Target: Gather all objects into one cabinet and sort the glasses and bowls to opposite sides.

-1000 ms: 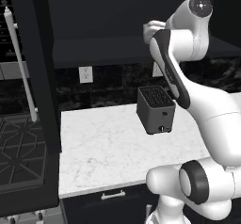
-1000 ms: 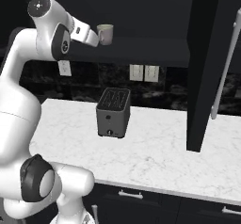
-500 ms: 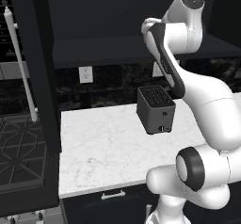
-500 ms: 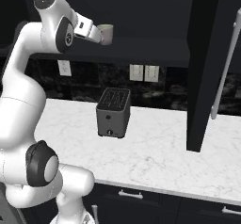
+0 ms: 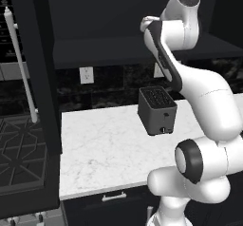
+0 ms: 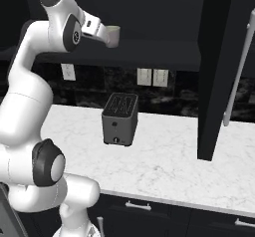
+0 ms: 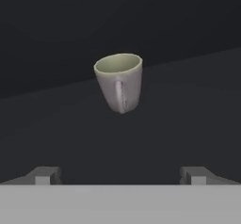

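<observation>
Gripper (image 7: 120, 175) jaws were wide apart, empty; grey mug (image 7: 119, 82) sat upright on cabinet shelf (image 7: 188, 105) ahead.

Rendered, dim overall; black cabinet (image 6: 219, 57) nearly featureless, marble tabletop (image 5: 104, 149) evenly lit, soft shadows, no glare; hand view soft, low-detail.

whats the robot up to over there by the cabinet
The arm is raised to the black upper cabinet's shelf, with its open gripper facing a grey mug that stands there. The fingers are spread wide and not touching the mug. Below, a black toaster sits on the marble counter.
</observation>
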